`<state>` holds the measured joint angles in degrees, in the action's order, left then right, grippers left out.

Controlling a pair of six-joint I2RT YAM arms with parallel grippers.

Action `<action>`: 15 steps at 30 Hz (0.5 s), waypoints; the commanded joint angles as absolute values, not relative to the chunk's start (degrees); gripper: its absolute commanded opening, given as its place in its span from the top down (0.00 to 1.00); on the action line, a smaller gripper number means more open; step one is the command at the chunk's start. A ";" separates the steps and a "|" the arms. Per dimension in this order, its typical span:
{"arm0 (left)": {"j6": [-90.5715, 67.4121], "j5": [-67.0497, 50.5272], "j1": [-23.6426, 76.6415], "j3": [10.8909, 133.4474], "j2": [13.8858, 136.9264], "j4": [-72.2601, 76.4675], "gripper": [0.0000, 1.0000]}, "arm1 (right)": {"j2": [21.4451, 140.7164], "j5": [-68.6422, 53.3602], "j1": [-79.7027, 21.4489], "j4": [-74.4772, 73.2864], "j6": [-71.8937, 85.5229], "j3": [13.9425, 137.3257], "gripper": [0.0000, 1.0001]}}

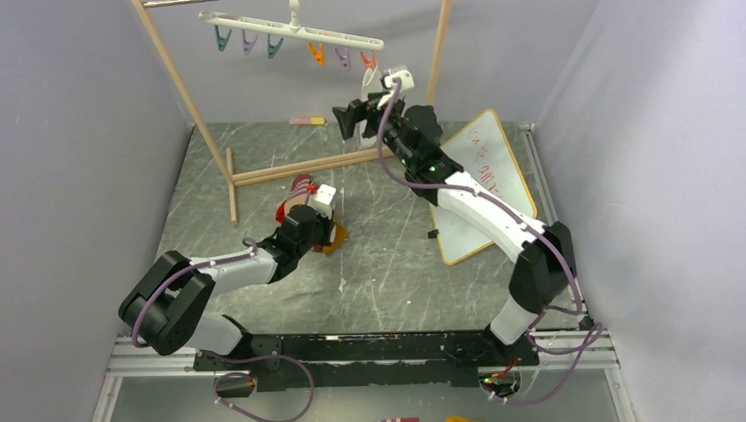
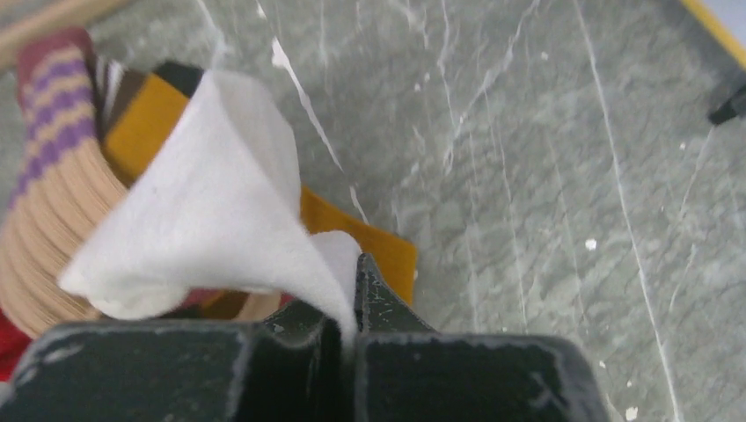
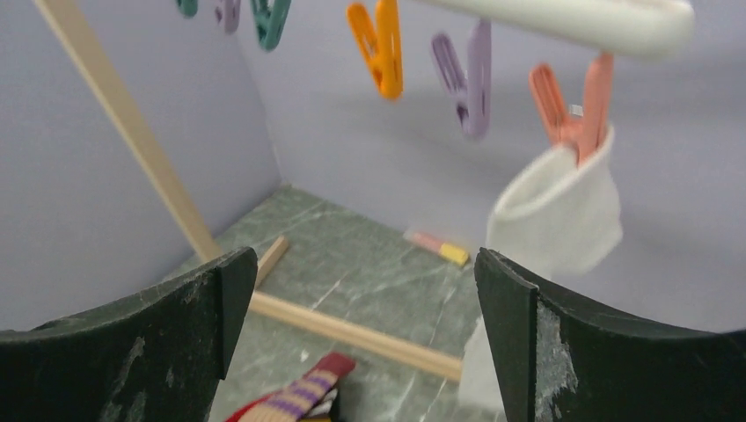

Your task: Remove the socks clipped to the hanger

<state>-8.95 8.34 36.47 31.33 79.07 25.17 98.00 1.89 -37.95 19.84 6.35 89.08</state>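
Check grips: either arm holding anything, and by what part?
Left gripper pinches a white sock by a thin fold at its edge. Right gripper is open, holding nothing.

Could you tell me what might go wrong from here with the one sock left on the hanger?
1. The clipped white sock hangs right of the open right gripper's gap; closing here could miss it or catch the salmon clip.
2. A hard pull may swing the hanger, which hangs only by its hook.
3. The left gripper is shut on the other white sock; lifting away unopened would drag it off the sock pile.
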 commanded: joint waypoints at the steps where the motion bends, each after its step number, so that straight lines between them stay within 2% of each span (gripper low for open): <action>1: -13.39 4.41 36.72 30.44 79.80 25.06 0.91 | 89.06 0.61 -37.93 25.72 11.32 79.80 0.00; 4: -14.11 4.43 36.69 30.24 79.28 23.61 0.76 | 84.69 0.66 -37.91 26.54 12.33 74.60 0.00; 10: -13.22 5.72 36.73 31.31 76.99 19.61 0.61 | 81.54 0.98 -37.94 25.01 12.59 70.55 0.00; 11: -13.01 5.81 36.74 31.75 76.63 18.54 0.54 | 81.41 0.97 -37.89 24.90 12.67 70.09 0.00; 15: -12.39 7.09 36.74 33.37 74.58 14.19 0.42 | 81.05 0.95 -37.88 25.00 12.88 68.51 0.00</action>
<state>-12.80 5.91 36.49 30.41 77.62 18.02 82.72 1.17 -37.95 22.65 11.92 69.93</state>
